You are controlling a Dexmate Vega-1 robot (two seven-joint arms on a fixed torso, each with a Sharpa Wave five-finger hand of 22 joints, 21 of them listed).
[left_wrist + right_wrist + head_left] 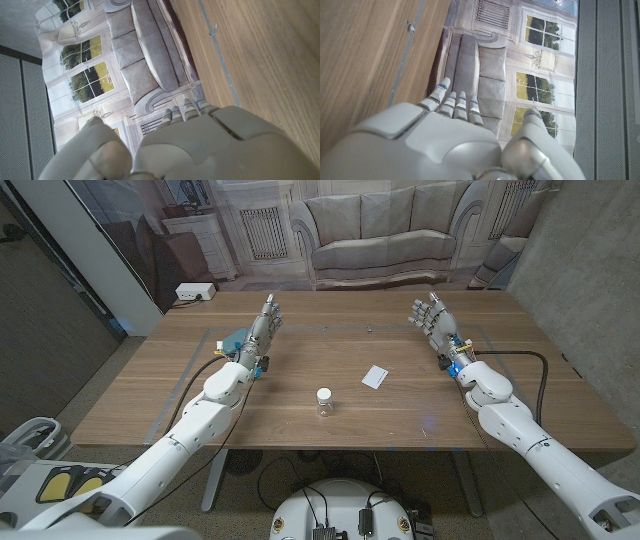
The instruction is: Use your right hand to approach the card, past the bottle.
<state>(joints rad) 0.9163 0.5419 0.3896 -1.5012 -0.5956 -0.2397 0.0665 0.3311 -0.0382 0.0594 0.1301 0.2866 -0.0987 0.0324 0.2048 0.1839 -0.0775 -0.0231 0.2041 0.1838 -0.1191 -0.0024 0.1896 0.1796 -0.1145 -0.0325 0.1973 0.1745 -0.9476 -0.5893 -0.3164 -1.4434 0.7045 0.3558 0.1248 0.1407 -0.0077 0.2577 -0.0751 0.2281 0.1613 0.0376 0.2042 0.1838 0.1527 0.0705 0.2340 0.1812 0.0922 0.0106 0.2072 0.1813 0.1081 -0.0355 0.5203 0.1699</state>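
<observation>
Card [376, 376] lies flat on the wooden worktop [300, 350], a little right of the middle, and we see bare wood all around it, with a wide open stretch between it and our right hand [432, 316]. Nearer the front edge and slightly to the card's left stands the bottle [324, 401], small, clear and white-capped, upright and apart from the card. Our right hand is raised near the right rear of the worktop, well apart from both; its fingers [451, 102] reach up, spread and empty. Our left hand [264, 320] is raised on the far left side, its fingers [185, 111] likewise released and holding nothing. A grey tape line [196, 370] runs along the left part of the worktop. Behind the rear edge hangs a printed backdrop of a sofa [385, 230], and a white power strip [195, 292] sits on the worktop at the left rear. Any marking on the card is too small for us to make out.
</observation>
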